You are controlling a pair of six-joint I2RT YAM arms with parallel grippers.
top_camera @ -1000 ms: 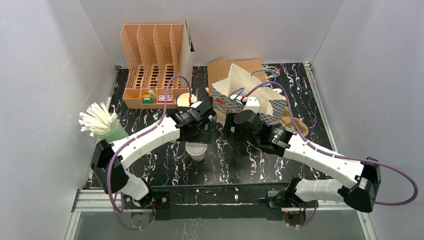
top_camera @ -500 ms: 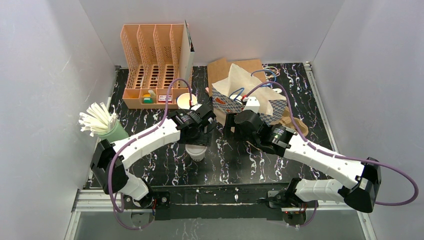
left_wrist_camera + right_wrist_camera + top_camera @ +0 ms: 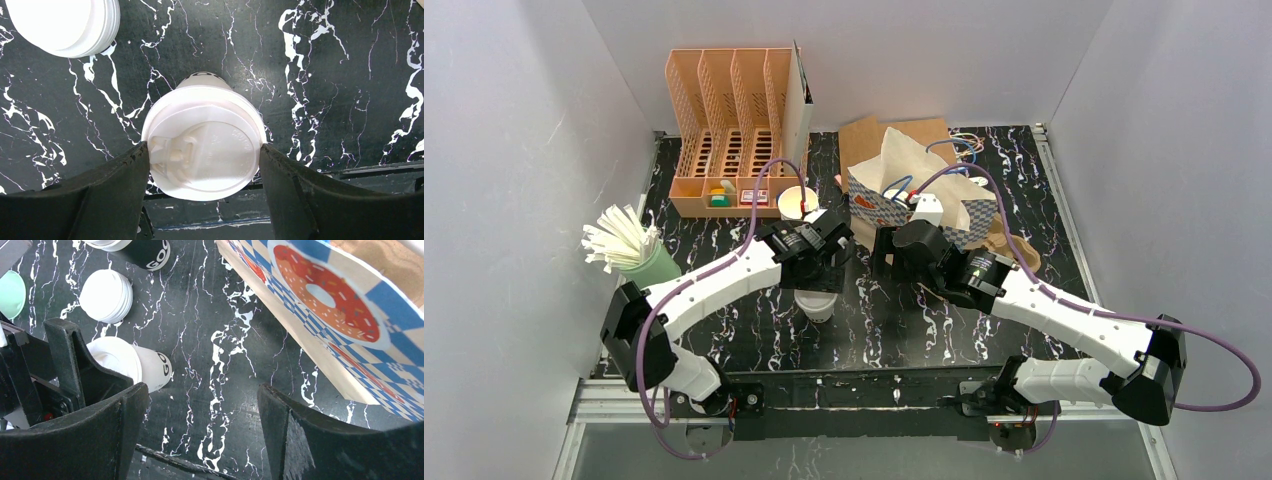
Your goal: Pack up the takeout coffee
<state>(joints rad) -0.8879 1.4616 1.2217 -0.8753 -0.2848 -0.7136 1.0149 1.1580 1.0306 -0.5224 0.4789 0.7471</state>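
white lidded cup [image 3: 204, 142], black lettering, upright, lid clamped by left hand [image 3: 202, 150]; right hand [image 3: 200, 390] spread wide.

Looking down from above, the left arm's pincer [image 3: 816, 283] covers the top of the lidded cup [image 3: 816, 308]; only its lower side peeks out. Up close, I can tell that the fingers [image 3: 115, 185] press the lid on either side. The lid stack [image 3: 65, 25] runs off the corner. The black cup [image 3: 148, 252] is cropped, its lettering cut short. The small items [image 3: 721, 195] in the orange rack [image 3: 714, 100] are too tiny to name.
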